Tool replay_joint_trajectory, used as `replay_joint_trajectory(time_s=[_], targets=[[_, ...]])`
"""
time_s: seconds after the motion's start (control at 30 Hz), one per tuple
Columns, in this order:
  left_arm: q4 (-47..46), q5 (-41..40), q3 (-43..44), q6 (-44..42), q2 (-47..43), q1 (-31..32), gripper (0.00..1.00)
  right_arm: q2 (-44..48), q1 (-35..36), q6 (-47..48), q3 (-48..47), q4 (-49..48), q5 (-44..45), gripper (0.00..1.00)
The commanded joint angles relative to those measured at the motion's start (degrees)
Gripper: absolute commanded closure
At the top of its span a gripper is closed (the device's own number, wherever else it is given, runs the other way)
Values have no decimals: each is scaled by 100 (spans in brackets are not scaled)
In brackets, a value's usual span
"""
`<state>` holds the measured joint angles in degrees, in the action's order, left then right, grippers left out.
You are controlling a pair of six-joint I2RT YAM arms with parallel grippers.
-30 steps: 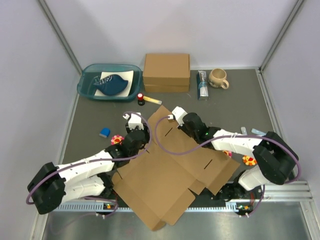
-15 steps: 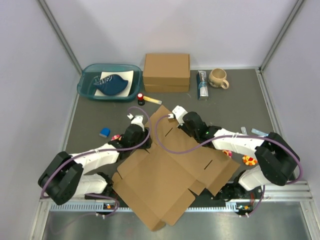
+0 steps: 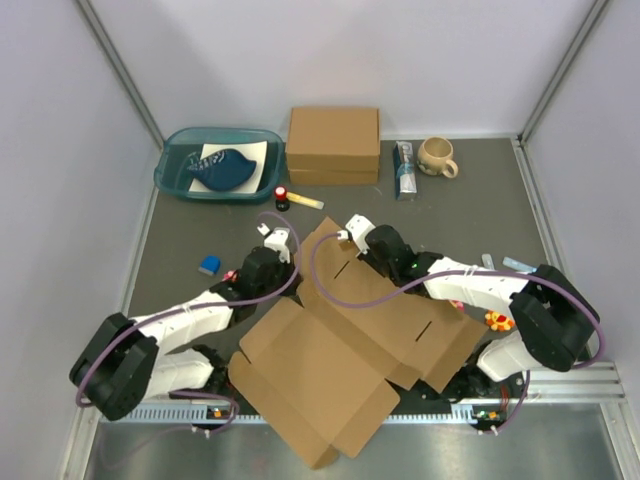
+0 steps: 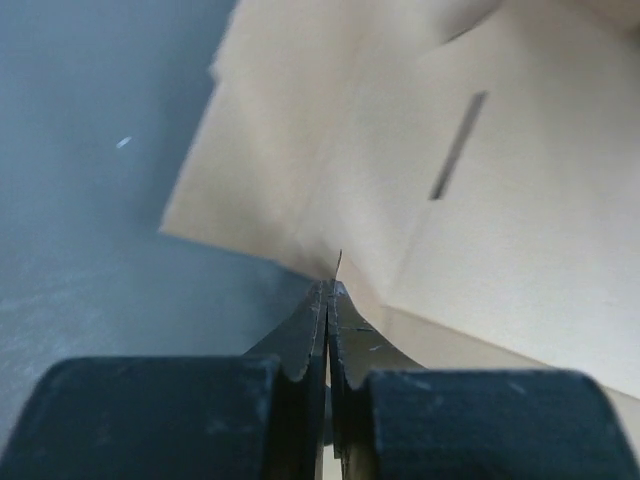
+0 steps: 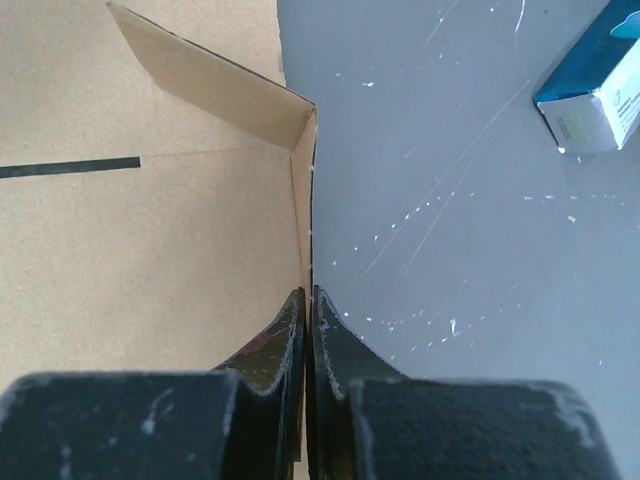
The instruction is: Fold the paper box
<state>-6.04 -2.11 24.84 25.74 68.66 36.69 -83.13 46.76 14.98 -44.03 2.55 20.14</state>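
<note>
Between the tips of my left claw (image 4: pixel 328 292), only now clenched, sits a flap edge of the paper box (image 4: pixel 520 200) spread ahead, while my right claw (image 5: pixel 308 297) stays pinched on another flap, so I judge both walls ready to fold.

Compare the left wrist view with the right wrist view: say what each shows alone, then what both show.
Left wrist only: the left claw pinching an edge of the paper box, with a slanting slot beyond it. Right wrist only: the right claw shut on a folded-up side flap, and a blue-and-white carton on the table. Both: the box's brown cardboard and the grey table.
</note>
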Motion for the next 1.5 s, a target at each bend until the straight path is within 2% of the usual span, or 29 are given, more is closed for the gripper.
replay_joint_trajectory(time_s=[0.0, 0.23, 0.33, 0.43, 0.47, 0.57, 0.6, 0.7, 0.77, 0.8, 0.9, 1.0, 1.03, 1.1, 1.33, 1.47], targets=[[-1335, 1080, -347, -121, -432, 172, 99, 43, 193, -224, -325, -107, -292, 100], [-1399, 1397, -410, -174, -380, 269, 99, 148, 245, -180, -378, -17, -195, 100], [-1287, 1152, -375, -253, -310, 628, 99, 166, 272, -180, -369, 18, -177, 100], [-1189, 520, -549, 27, -599, 708, 85, 201, 290, -180, -352, 44, -169, 100], [-1119, -56, -611, 80, -739, 717, 75, 210, 298, -171, -343, 53, -186, 100], [-611, -709, -586, 222, -1267, 699, 47, 210, 307, -162, -317, 62, -195, 100], [-461, -851, -472, 152, -1416, 682, 2, 210, 307, -162, -317, 62, -195, 100], [540, -888, 27, -68, -1339, 385, 1, 210, 307, -127, -299, 79, -186, 100], [1137, -521, 231, -69, -1146, 86, 1, 210, 307, -136, -308, 79, -195, 100], [1254, -266, 354, -60, -988, -81, 5, 201, 307, -136, -308, 71, -212, 100], [1290, -2, 338, -95, -811, -170, 13, 192, 316, -153, -290, 44, -247, 100], [1264, 263, 328, -95, -600, -223, 25, 183, 325, -145, -290, 44, -256, 100], [1255, 499, 328, -86, -539, -223, 33, 166, 316, -136, -290, 44, -256, 100], [1377, 667, 381, -95, -372, -232, 39, 175, 316, -136, -299, 44, -256, 100], [1510, 888, 443, -113, -231, -232, 36, 148, 325, -154, -281, 9, -283, 100], [1448, 1045, 434, -139, -187, -232, 43, 139, 325, -162, -281, -17, -291, 100]])
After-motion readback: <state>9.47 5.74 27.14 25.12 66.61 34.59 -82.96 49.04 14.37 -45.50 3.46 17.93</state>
